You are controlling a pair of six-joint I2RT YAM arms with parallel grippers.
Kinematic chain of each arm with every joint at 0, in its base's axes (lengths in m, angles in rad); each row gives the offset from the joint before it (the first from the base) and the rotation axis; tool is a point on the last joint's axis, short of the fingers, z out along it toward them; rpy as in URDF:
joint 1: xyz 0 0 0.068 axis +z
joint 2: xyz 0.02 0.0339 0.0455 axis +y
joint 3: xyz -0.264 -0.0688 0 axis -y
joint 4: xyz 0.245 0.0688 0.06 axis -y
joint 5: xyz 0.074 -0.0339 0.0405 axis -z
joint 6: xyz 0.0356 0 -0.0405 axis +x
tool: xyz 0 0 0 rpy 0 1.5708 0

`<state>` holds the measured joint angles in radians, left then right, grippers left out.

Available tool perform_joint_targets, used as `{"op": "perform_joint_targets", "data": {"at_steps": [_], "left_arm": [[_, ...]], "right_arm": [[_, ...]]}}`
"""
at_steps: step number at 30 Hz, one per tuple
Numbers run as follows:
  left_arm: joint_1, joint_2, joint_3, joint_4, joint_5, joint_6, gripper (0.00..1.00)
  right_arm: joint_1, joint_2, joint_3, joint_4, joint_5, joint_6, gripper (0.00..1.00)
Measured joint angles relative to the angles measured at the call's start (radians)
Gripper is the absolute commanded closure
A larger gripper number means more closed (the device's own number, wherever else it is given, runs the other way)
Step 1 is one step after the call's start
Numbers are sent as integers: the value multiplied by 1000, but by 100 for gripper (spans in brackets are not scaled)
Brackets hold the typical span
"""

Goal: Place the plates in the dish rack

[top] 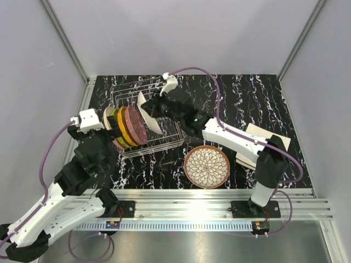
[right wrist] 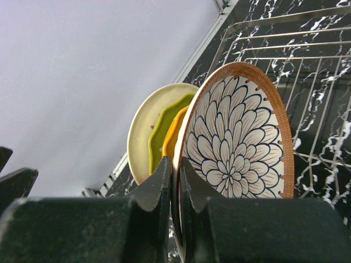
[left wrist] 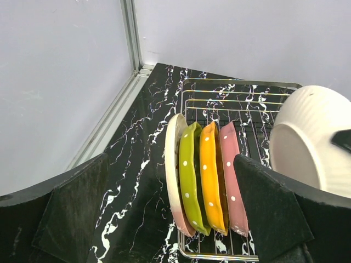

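**Four plates racked, a fifth held over the basket**

The dish rack (top: 164, 143), a silver wire basket, stands at the left of the tabletop (top: 263, 98). Four plates stand on edge in it, packed side by side at its left end: a cream plate (left wrist: 174, 164), a lime-green plate (left wrist: 189, 175), an orange plate (left wrist: 211, 175) and a pink plate (left wrist: 230, 181); the coloured three are scalloped and dotted white. A brown-rimmed petal-patterned plate (right wrist: 238, 142) is tilted over the rack just right of the pink one, pinched at its rim by the right gripper (right wrist: 175, 175). A second petal plate (top: 207, 166) lies flat, face up, in front of the rack. Cream squarish plates (top: 258, 137) lie at the right, partly hidden.
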<state>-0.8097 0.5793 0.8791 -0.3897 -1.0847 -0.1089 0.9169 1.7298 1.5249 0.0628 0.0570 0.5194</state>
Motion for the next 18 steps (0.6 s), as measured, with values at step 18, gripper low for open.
{"op": "perform_joint_targets", "data": {"at_steps": [18], "left_arm": [[0, 7, 0, 3, 1, 4, 1]], "right_arm": [[-8, 144, 43, 179, 5, 158, 100]]}}
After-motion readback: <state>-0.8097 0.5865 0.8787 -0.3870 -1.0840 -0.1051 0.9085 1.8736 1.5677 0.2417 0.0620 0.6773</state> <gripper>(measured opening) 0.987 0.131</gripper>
